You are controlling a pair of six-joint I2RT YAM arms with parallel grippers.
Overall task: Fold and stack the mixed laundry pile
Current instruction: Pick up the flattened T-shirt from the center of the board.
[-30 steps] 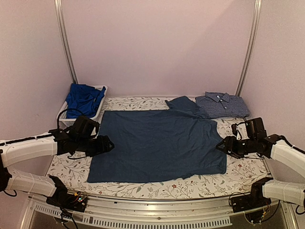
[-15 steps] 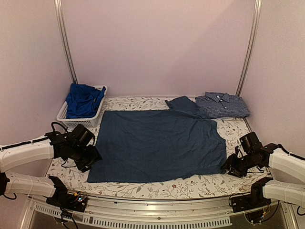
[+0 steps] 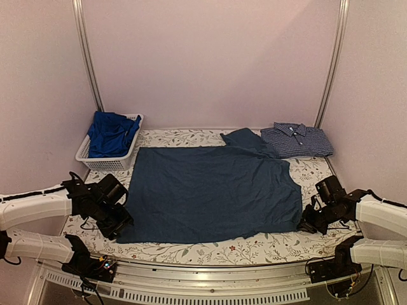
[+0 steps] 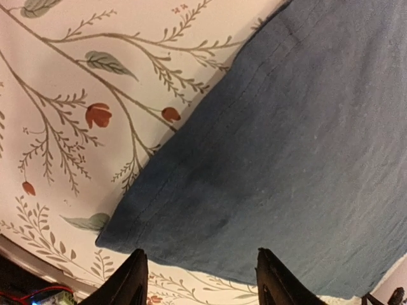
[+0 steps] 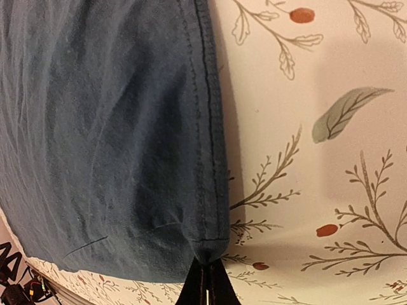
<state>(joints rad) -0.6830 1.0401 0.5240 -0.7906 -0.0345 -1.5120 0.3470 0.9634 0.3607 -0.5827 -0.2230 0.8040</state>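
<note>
Along the near edge of the tabletop (image 3: 254,251), the left pincer (image 4: 205,283) stood with its fingers apart, both just to the right of the near left hem corner of the dark navy T-shirt (image 3: 213,190), and it gripped nothing. The right pincer (image 5: 206,284) was pressed together on the near right hem corner, but the bite looked very small, only the tip of the corner. I judged this to be the main danger: if the right arm lifted now, the thin cloth could slip out, or the shirt could be pulled askew because its left side was free. If the left fingers closed too low, they might also catch the flowered cover (image 4: 63,95) under the shirt. Farther back the shirt lay spread flat, with one sleeve rumpled at the far right, just beside the folded blue checked shirt (image 3: 296,140); a careless fold could push that one. At the far left, the royal-blue garment (image 3: 111,132) lay in the white basket (image 3: 105,164).
</note>
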